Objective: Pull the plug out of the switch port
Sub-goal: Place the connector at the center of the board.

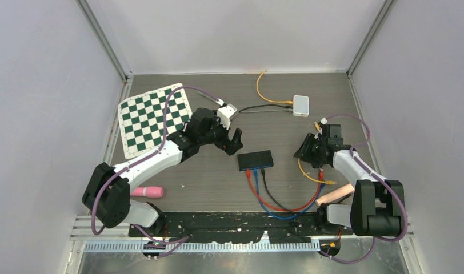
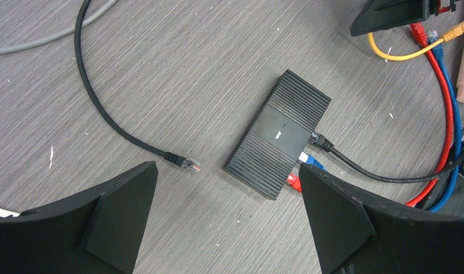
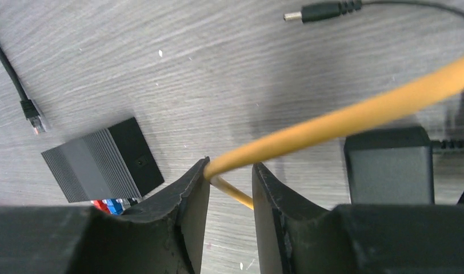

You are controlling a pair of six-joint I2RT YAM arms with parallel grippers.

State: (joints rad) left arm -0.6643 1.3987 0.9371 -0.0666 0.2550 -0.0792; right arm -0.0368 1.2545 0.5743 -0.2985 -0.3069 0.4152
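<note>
The right tool [image 3: 230,168] stood narrow around the yellow cable [image 3: 344,117], which touched one of its fingers; whether it was really pinched, I cannot tell. The left tool [image 2: 228,165] hung wide open beside the switch [image 2: 278,132], which lay to the left of the right tool. I judge that a good pull would go straight out along the port, with the switch pressed to the tabletop [image 2: 178,68] so that it does not slide.

The left wrist view showed plainly the red plug [image 2: 292,181], blue plug [image 2: 311,161] and black plug [image 2: 323,142] seated, and the yellow plug [image 2: 461,25] lying free. The right wrist view alone showed the cable between the fingers.
</note>
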